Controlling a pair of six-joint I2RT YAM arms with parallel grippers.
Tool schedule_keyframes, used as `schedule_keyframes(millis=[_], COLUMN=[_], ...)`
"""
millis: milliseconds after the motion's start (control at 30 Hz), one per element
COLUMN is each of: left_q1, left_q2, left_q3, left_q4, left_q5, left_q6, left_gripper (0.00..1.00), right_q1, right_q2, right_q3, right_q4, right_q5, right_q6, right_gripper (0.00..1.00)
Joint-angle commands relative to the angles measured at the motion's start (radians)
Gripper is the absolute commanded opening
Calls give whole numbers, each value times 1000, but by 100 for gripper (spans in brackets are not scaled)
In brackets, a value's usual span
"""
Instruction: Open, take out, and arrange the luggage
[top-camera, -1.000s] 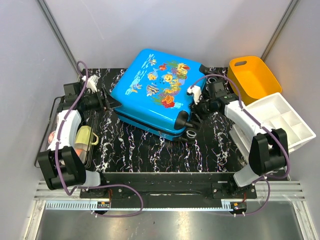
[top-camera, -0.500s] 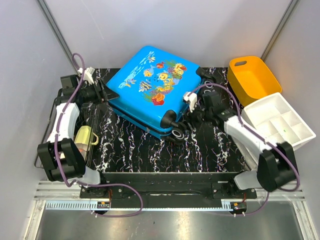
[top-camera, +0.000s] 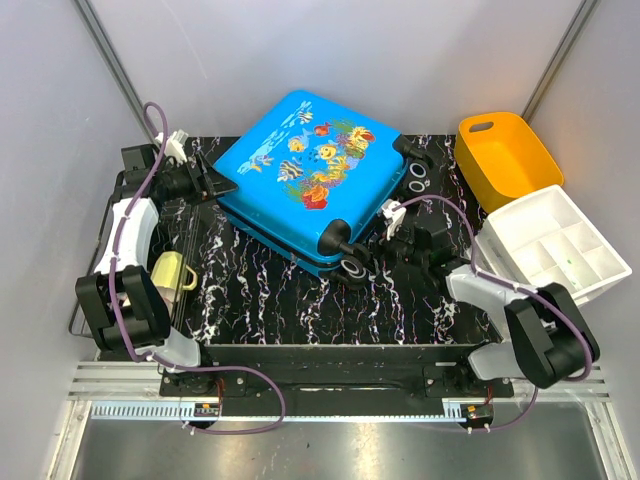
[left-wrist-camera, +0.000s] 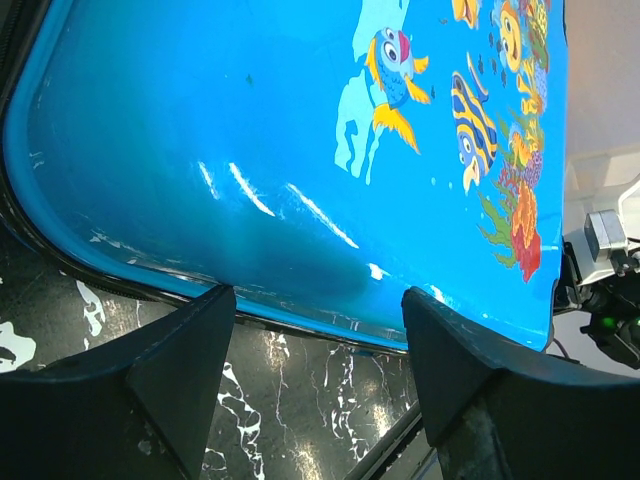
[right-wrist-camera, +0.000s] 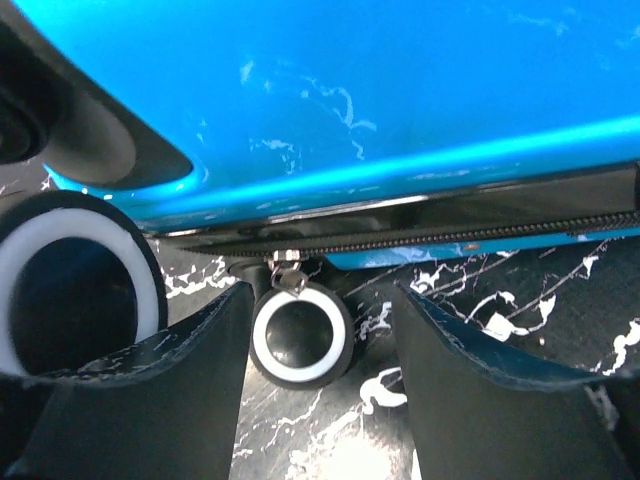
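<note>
The blue suitcase (top-camera: 300, 180) lies flat on the black marble table (top-camera: 300, 320), near the back and turned a bit sideways. The side with the fish pictures faces up. It is shut, and the black zip (right-wrist-camera: 450, 235) runs all the way along its edge.

The left gripper (top-camera: 213, 186) is at the left corner of the suitcase. Its two black fingers (left-wrist-camera: 180, 350) are spread wide, with nothing between them. The tips are right by the edge of the suitcase, but I cannot tell if they touch it.

The right gripper (top-camera: 388, 238) is low on the table, by the corner of the suitcase nearest the arms. It is spread wide too and holds nothing. Looking from its wrist camera, a small black and white wheel (right-wrist-camera: 300, 335) sits past the gap between its fingers. A little metal zip pull (right-wrist-camera: 286, 272) hangs just above that wheel. A bigger-looking wheel (right-wrist-camera: 70, 280) is off to the left.

An orange bin (top-camera: 505, 155) stands at the back right. A white box with many small parts (top-camera: 555, 240) sits just in front of it. On the left, a yellow cup (top-camera: 172, 270) lies on a wire rack (top-camera: 95, 255).
</note>
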Motion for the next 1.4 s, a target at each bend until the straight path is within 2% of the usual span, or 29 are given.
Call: schedule_keyframes(millis=[0, 200, 233, 300, 333, 400, 433, 500, 633, 767, 867, 967, 1000, 1033, 1067, 1133, 1200, 1233, 1267, 1367], left_q1=[-5, -5, -3, -3, -5, -2, 0, 1, 6, 14, 18, 20, 20, 18, 15, -32, -110, -206, -256, -454], left_q2=[17, 17, 17, 22, 23, 28, 31, 43, 68, 103, 131, 167, 177, 186, 203, 212, 206, 197, 187, 134], left_q3=[50, 54, 57, 65, 71, 73, 76, 82, 117, 151, 200, 342, 394, 501, 554, 682, 740, 744, 731, 642], left_q4=[67, 49, 43, 29, 26, 23, 20, 10, -19, -32, -65, -207, -262, -389, -448, -604, -698, -736, -737, -685], left_q5=[-16, -41, -44, -52, -53, -58, -61, -63, -73, -78, -76, -25, 5, 38, 96, 99, 30, -1, -29, -59], left_q6=[8, 20, 29, 37, 41, 44, 44, 54, 83, 98, 129, 268, 402, 473, 544, 700, 864, 895, 917, 948], left_gripper=[73, 73, 73, 73, 73, 73, 72, 72, 73, 72, 72, 78, 79, 83, 88, 93, 94, 94, 94, 92], right_q1=[17, 37, 40, 43, 45, 45, 43, 43, 8, -24, -46, -58, -63, -63, -61, -61, -63, -61, -61, -60], right_q2=[41, 114, 123, 122, 108, 70, 58, 21, -21, -15, 33, 85, 97, 100, 101, 102, 111, 117, 122, 134], right_q3=[-13, -21, -24, -37, -44, -59, -65, -62, -31, 7, 56, 120, 131, 139, 148, 154, 163, 165, 171, 183], right_q4=[267, 354, 362, 373, 371, 347, 323, 277, 143, 101, 104, 86, 83, 78, 78, 80, 80, 83, 83, 83], right_q5=[5, 4, 5, 8, 14, 34, 42, 115, 168, 274, 297, 350, 343, 334, 318, 274, 237, 229, 226, 240], right_q6=[65, 89, 92, 99, 96, 82, 51, 40, 33, -18, -6, 14, 17, 17, 17, 49, 66, 80, 86, 99], right_gripper=[65, 57, 47, 35, 25, 13, 0, 0, 0, 0, 0, 0, 0, 0, 0, 0, 0, 0, 0, 0])
